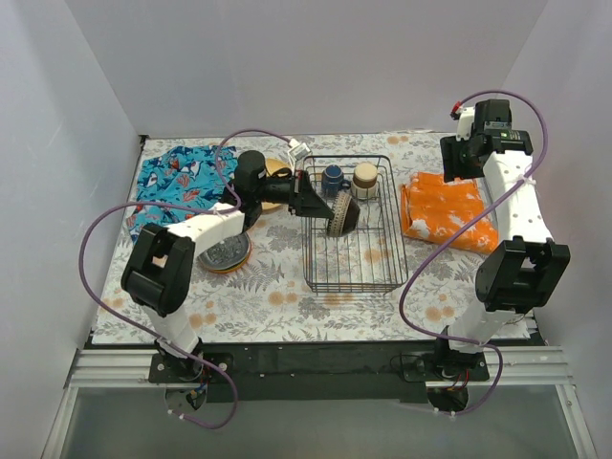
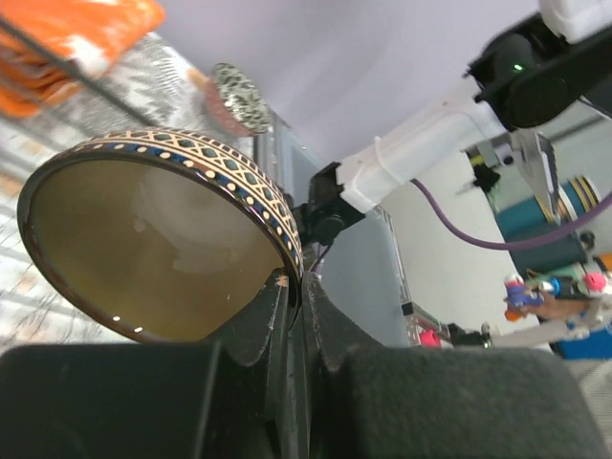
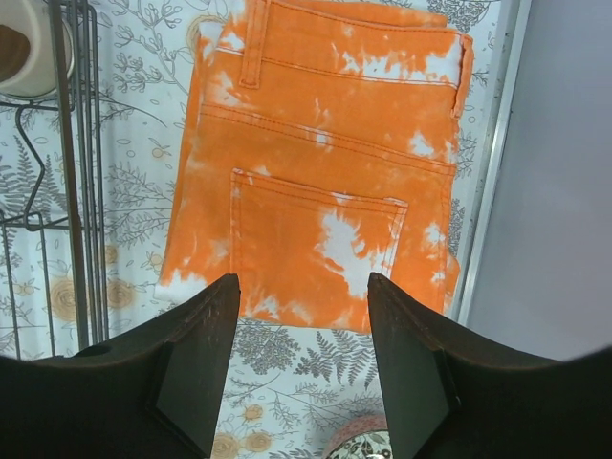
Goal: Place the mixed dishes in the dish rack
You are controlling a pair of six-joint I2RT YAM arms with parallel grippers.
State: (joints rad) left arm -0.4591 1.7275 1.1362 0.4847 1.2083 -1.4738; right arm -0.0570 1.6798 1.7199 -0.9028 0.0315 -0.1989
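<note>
The black wire dish rack (image 1: 375, 251) stands mid-table. A dark blue mug (image 1: 332, 179) and a beige-silver cup (image 1: 364, 178) sit at its far end. My left gripper (image 1: 322, 207) is shut on the rim of the dark brown-ringed bowl (image 1: 343, 214) and holds it on edge over the rack's middle. In the left wrist view the bowl (image 2: 153, 249) is pinched at its patterned rim between my fingers (image 2: 258, 320). A dark grey patterned plate (image 1: 227, 252) lies on an orange plate left of the rack. My right gripper (image 3: 303, 287) is open and empty, raised at the far right (image 1: 457, 163).
A folded orange cloth (image 3: 325, 163) lies right of the rack, under my right gripper. A red-rimmed patterned plate (image 3: 368, 445) lies near it. A blue patterned cloth (image 1: 182, 182) lies far left. A yellow plate (image 1: 277, 172) shows behind my left arm.
</note>
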